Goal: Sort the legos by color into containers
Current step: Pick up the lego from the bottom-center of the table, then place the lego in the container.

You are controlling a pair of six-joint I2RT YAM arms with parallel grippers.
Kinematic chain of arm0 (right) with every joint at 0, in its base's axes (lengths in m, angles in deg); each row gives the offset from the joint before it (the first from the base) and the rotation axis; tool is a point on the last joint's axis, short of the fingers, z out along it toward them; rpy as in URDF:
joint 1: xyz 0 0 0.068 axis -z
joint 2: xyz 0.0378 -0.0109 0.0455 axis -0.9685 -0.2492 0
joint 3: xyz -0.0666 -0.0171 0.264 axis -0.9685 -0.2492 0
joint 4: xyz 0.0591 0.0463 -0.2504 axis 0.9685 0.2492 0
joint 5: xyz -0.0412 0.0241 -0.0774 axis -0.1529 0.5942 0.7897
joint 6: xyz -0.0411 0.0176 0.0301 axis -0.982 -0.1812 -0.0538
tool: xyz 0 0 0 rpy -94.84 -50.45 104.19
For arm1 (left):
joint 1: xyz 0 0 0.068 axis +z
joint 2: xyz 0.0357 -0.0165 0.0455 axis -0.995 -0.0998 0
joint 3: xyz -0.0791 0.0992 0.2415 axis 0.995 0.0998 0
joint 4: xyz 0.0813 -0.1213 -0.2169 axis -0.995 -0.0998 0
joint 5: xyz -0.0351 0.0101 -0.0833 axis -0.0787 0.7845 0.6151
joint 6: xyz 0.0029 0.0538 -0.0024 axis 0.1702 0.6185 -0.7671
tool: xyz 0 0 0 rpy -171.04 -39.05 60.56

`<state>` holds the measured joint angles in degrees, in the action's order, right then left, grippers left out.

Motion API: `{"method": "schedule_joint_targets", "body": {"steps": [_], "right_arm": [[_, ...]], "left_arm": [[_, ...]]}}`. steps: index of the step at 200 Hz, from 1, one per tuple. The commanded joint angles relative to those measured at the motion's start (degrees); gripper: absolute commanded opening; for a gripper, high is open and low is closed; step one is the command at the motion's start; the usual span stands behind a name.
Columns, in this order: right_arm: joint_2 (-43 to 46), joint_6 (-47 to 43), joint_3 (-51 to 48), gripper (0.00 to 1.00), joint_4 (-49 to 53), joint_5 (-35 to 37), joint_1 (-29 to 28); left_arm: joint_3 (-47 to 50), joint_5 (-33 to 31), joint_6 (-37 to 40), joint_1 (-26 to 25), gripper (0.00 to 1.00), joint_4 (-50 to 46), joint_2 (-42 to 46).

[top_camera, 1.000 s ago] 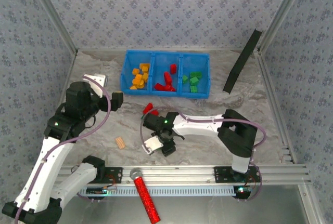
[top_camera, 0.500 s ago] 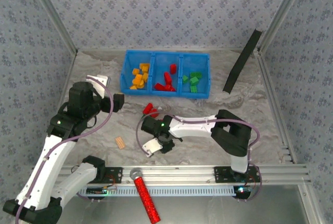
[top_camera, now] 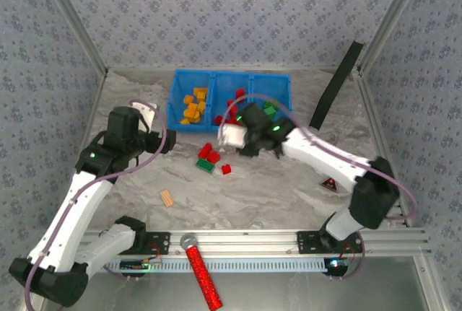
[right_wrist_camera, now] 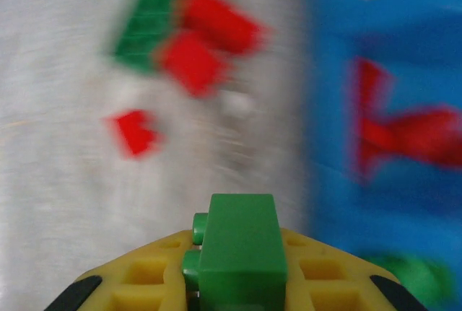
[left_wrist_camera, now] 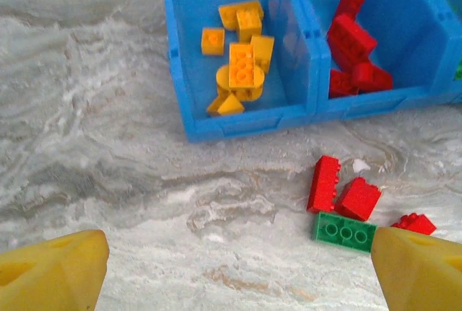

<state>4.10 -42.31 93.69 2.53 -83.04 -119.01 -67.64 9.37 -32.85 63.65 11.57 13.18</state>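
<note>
Right tool (right_wrist_camera: 238, 286) swung trayward clutching brick (right_wrist_camera: 238, 246); surroundings blurred.

Blue-flowered wallpaper walls (top_camera: 231, 15) enclose a grey-white marbled tabletop (top_camera: 274, 195) framed by aluminium rails (top_camera: 253, 239).

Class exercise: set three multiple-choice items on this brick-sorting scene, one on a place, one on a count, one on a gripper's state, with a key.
1. Where do the yellow-orange plastic bricks lie? A. left compartment of the blue plastic three-part tray, seen from above; B. its middle compartment; C. loose outside it.
2. How many loose red plastic bricks lie on the marbled table? A. one; B. three; C. six.
3. The right gripper is: A. open, empty; B. shut on a green plastic brick; C. shut on a red brick.
Key: 1 A, all in that end compartment; 2 B, three lie beside a flat green brick; 3 B, green shows between its fingers.
</note>
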Motion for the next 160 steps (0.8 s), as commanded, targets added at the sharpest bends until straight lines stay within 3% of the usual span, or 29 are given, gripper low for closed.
{"method": "schedule_joint_targets", "body": {"steps": [1,14,37,89,160], "right_arm": [[3.37,10.88,0.65,0.17,-5.19,9.7,5.01],[3.86,16.22,0.62,0.21,-8.87,13.76,8.43],[1.6,23.9,2.63,0.23,-8.97,13.8,14.49],[-12.0,33.39,14.32,0.25,-0.25,8.14,22.36],[-28.02,37.94,28.24,0.24,5.33,-1.81,24.59]], "left_arm": [[-3.85,-1.7,-3.63,-0.21,0.94,-3.74,-3.06],[-4.09,-1.67,-5.37,-1.11,0.95,-3.38,-4.6],[-4.79,-5.69,-7.45,-7.16,0.97,-2.74,-6.62],[-4.36,-7.93,-13.07,-17.57,0.94,-0.95,-14.62],[-0.13,-1.58,2.49,-24.8,0.88,12.05,-20.61]]}}
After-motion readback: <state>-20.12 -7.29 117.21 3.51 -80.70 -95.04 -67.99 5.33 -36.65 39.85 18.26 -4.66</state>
